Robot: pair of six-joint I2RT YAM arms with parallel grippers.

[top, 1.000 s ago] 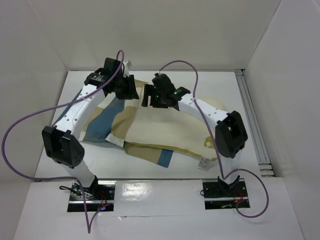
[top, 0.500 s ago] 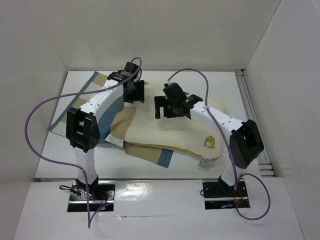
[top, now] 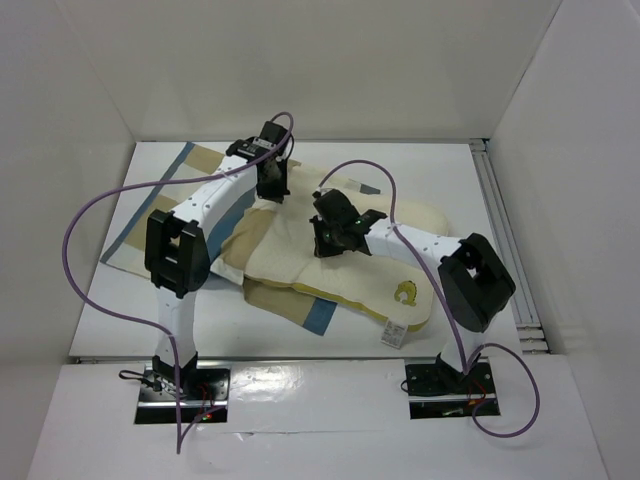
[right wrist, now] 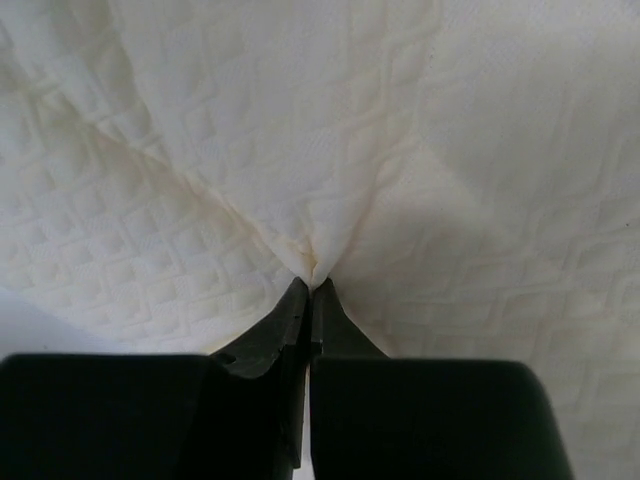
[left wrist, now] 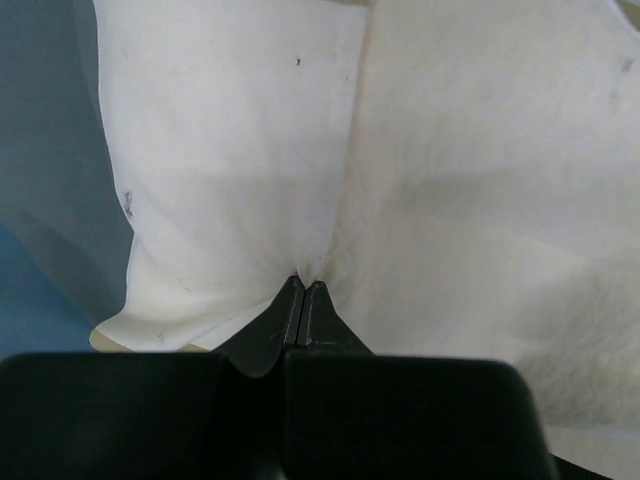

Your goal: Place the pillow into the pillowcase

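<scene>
right pincer [top: 328, 240] is clamped shut on the pillow [top: 342, 280], left pincer [top: 272, 185] is shut on smooth pillowcase [top: 205, 160] cloth just upper left of it, and the pillow's long axis runs from lower right up toward that grip

**Two white-and-black arms, purple cables**

L arm [top: 215, 195] & R arm [top: 410, 238]: white rounded links w/ chunky black joint housings. A loose purple cable runs along each (L [top: 110, 197], R [top: 388, 195]). Bases bolted to silvery plates (L [top: 150, 400], R [top: 425, 405]) w/ thin red wires. L gripper [top: 272, 182] & R gripper [top: 333, 238] all black. Wrist cams: matte black body block, fingers [left wrist: 285, 320] [right wrist: 288, 322] tapering to thin wedge tips.
</scene>
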